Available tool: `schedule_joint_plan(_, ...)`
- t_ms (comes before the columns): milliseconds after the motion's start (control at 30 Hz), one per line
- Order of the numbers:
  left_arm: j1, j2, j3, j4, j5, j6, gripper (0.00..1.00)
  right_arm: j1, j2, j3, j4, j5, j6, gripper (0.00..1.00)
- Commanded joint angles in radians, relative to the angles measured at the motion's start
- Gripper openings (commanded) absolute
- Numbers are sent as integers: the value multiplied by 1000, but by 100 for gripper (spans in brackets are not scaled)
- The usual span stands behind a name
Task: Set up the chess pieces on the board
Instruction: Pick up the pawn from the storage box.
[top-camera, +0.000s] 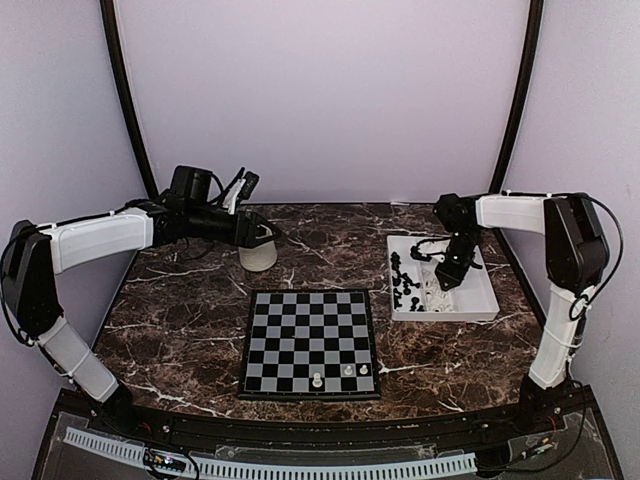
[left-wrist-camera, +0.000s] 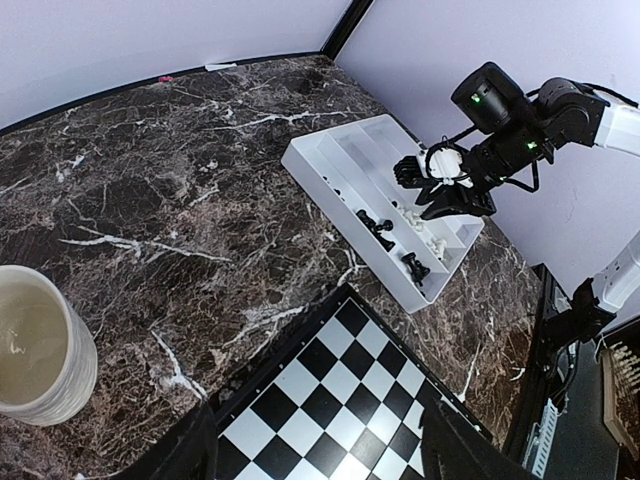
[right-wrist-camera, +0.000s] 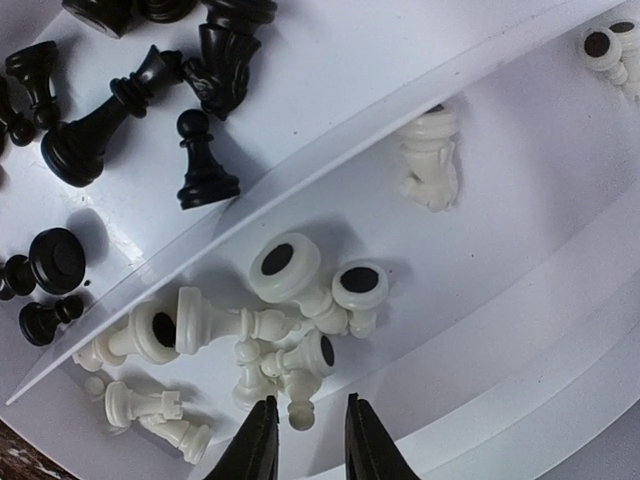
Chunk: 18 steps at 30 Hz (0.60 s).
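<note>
The table (top-camera: 180, 320) shows dark marble-look stone, white-veined, with a soft sheen. The tray (right-wrist-camera: 520, 250) is smooth white plastic, faintly glossy. At ten o'clock in the right wrist view the black pieces (right-wrist-camera: 85, 140) gleam as shiny plastic; at seven o'clock the white pieces (right-wrist-camera: 290, 265) are creamy plastic with dark base pads. The board (top-camera: 310, 340) looks smooth, near matt.

Most chess pieces (top-camera: 405, 281) lie in the tray (top-camera: 482, 312), right of the board (top-camera: 300, 331).
</note>
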Motion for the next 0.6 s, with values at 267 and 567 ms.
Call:
schedule_joint_plan(267, 4, -9, 28, -12, 22, 1, 72, 19, 41, -13, -18, 33, -15, 15)
schedule_joint_plan(567, 4, -9, 28, -12, 22, -2, 72, 31, 3, 12, -47, 32, -11, 1)
